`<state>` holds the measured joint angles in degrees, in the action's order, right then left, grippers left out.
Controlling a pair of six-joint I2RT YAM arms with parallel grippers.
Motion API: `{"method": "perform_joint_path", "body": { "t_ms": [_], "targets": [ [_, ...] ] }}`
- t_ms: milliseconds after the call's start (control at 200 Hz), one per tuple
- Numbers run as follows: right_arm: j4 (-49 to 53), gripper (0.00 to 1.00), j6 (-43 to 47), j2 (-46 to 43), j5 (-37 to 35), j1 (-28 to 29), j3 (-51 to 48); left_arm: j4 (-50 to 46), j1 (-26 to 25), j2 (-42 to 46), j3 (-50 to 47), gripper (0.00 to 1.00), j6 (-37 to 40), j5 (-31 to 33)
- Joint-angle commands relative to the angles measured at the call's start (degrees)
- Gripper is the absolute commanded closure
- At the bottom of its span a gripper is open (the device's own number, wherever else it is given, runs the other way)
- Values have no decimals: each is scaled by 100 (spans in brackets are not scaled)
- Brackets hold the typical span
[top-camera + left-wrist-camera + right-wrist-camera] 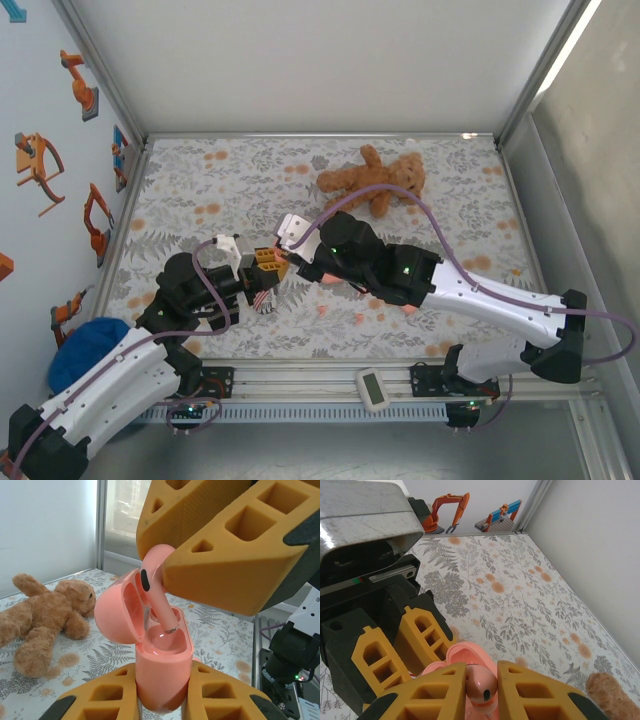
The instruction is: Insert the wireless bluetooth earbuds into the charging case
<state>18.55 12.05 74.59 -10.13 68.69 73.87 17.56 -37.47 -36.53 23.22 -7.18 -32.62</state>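
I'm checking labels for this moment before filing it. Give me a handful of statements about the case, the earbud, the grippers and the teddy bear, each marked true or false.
1. The charging case has its lid open. True.
2. The left gripper holds the charging case. True.
3. The right gripper is open and holds nothing. False: it is shut on an earbud.
4. The earbud's stem points down into the open case. True.
5. The teddy bear is gripped by the left gripper. False: it lies on the table, apart from both grippers.
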Motion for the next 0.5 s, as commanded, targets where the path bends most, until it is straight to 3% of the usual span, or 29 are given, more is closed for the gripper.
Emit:
{"method": "perform_joint_path", "body": {
  "t_ms": [0, 496],
  "targets": [
    [-124, 79, -24, 43, -59, 39, -56, 158, -29, 73, 60, 97, -43, -108],
    [-68, 78, -167, 117, 236, 39, -120, 114, -38, 121, 51, 97, -12, -95]
  ]
}}
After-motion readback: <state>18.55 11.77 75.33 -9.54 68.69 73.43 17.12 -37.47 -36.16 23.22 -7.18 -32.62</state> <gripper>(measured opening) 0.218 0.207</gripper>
